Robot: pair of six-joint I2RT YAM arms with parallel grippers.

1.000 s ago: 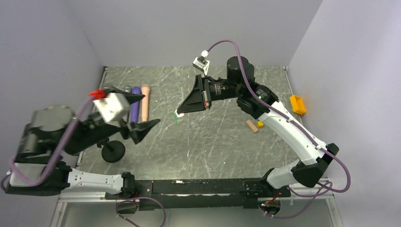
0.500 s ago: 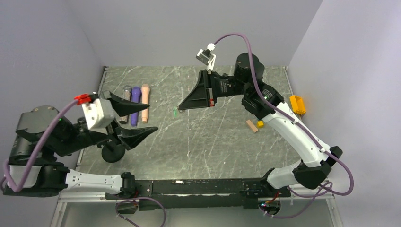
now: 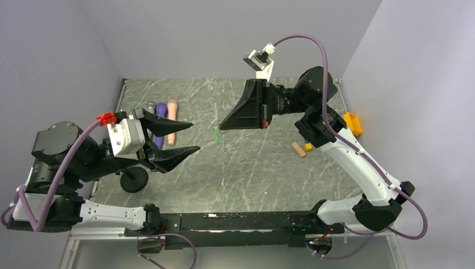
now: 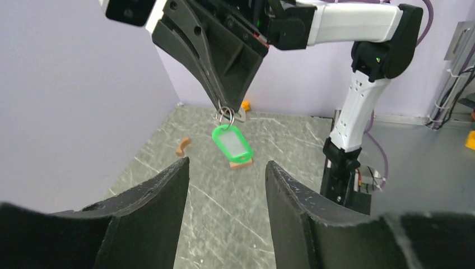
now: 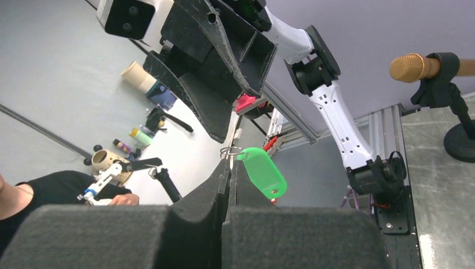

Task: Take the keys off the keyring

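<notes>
I reckon my left pincer (image 3: pixel 193 137), jaws apart and empty, should clamp the green key tag (image 4: pixel 232 143) flat across its faces (never the keyring (image 4: pixel 225 115)) and pull steadily; my right pincer (image 3: pixel 222 126) is clenched on that ring, arm raised above the table (image 3: pixel 252 168), tag dangling in mid-air just beyond my left fingertips.

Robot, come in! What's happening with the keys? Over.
Right pincer shut on the keyring, green key tag dangling below. Left pincer open, facing the tag, not touching. Nothing between them. Over.
</notes>
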